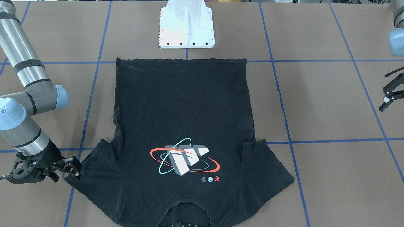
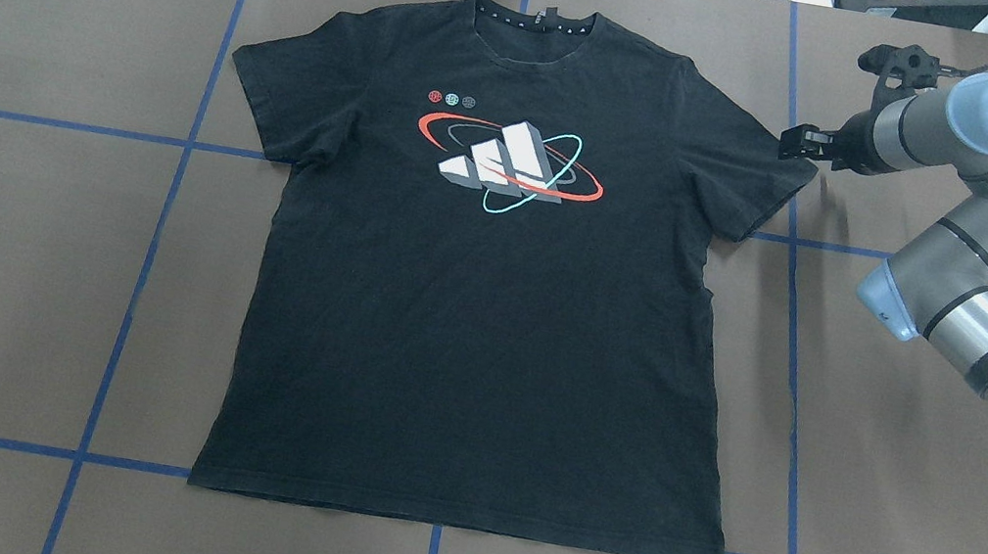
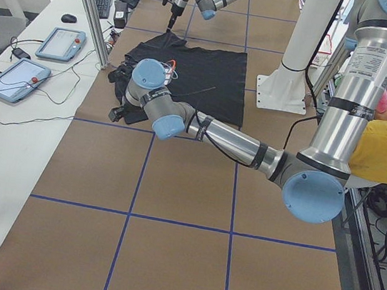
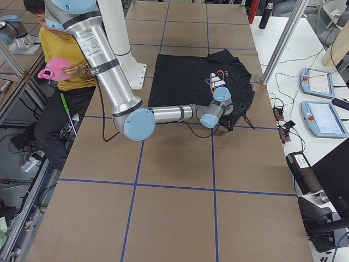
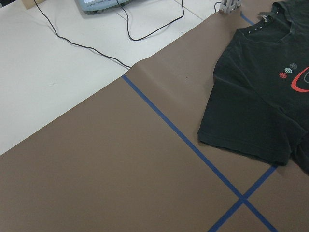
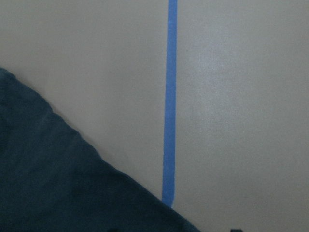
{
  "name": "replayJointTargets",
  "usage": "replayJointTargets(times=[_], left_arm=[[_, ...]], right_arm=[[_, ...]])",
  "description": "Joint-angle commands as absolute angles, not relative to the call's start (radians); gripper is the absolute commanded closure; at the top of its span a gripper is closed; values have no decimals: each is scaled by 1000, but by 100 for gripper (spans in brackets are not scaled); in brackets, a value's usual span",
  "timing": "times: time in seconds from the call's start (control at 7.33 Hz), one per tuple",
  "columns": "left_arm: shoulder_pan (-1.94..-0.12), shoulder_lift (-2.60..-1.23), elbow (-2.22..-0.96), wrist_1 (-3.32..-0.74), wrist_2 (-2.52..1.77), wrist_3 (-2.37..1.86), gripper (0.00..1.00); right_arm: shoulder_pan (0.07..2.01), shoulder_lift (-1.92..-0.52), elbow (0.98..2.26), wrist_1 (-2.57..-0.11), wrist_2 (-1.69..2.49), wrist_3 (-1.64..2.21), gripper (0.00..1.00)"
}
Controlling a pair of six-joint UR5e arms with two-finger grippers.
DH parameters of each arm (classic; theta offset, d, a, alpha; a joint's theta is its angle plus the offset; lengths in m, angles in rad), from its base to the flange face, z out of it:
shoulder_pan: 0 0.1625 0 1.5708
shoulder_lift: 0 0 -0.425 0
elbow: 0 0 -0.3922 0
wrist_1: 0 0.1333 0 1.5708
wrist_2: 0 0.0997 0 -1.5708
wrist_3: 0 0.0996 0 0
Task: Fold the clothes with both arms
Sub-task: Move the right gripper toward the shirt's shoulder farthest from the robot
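Since the T-shirt (image 2: 485,335) lies flat on the table (image 2: 6,289), collar away from the robot, overhead puts the right gripper (image 2: 791,144) right at a sleeve tip, jaws parted, gripping nothing. Front view: left gripper (image 1: 383,101), also parted, hangs well off the other sleeve, so right is nearer.

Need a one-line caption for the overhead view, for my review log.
Black T-shirt lies flat, print up, on the taped table; the right claw sits at its sleeve edge.
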State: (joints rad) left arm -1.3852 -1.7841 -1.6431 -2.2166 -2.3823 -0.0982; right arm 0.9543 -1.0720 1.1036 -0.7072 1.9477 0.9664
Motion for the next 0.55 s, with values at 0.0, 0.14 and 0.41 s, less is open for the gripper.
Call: replayJointTargets(times=[0.0, 0.14, 0.41], left_arm=[[-1385, -1784, -1643, -2217, -2382, -98, 0], [-1385, -1784, -1641, -2217, -2382, -98, 0], [-1385, -1784, -1640, -2217, -2382, -98, 0]], right_arm=[[940, -1065, 1077, -707, 1925, 966, 23], [939, -1063, 1077, -707, 1918, 966, 27], [934, -1063, 1077, -707, 1917, 966, 40]])
